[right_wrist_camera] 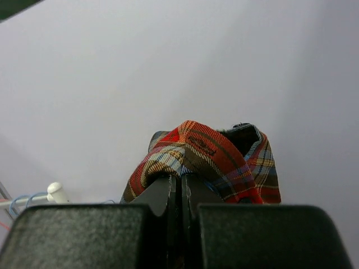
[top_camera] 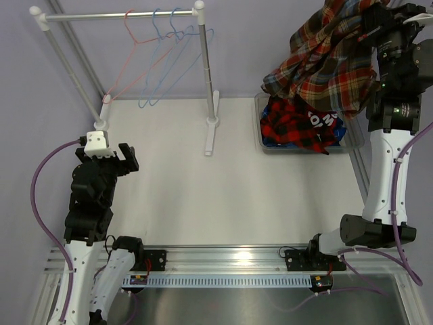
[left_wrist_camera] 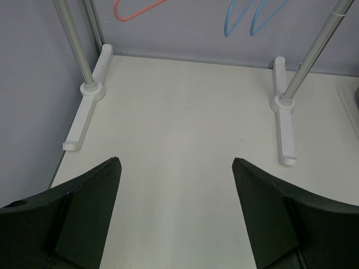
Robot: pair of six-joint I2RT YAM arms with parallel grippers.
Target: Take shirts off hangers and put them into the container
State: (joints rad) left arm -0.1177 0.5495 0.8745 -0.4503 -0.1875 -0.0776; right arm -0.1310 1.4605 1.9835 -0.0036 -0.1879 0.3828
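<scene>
The brown plaid shirt (top_camera: 325, 57) is held high at the far right of the table (top_camera: 203, 196). It is bunched, with its lower folds hanging down to the container (top_camera: 260, 128). The right gripper (right_wrist_camera: 180, 185) is clamped on a thick fold of it, the jaws pressed together with cloth humped over their tips. The red-and-black shirt (top_camera: 294, 125) is already heaped in the container. A sliver of blue at the bin's near left corner is probably the third shirt, though too little shows to be sure. All three wire hangers (top_camera: 169, 54) are seen bare on the rack (top_camera: 115, 15) at the far left. The left gripper (left_wrist_camera: 176, 168) is poised over the near left of the table with its jaws wide apart and nothing between them.

The shirt is judged light, limp and not fragile. It sags into whatever shape gravity gives it, so the sleeves and hem are likely to trail and could be caught on the bin's wide rim. A doubled, thicker part such as the collar or a gathered fold is the better place to be gripped, since a single layer could slide out of the pinch.
</scene>
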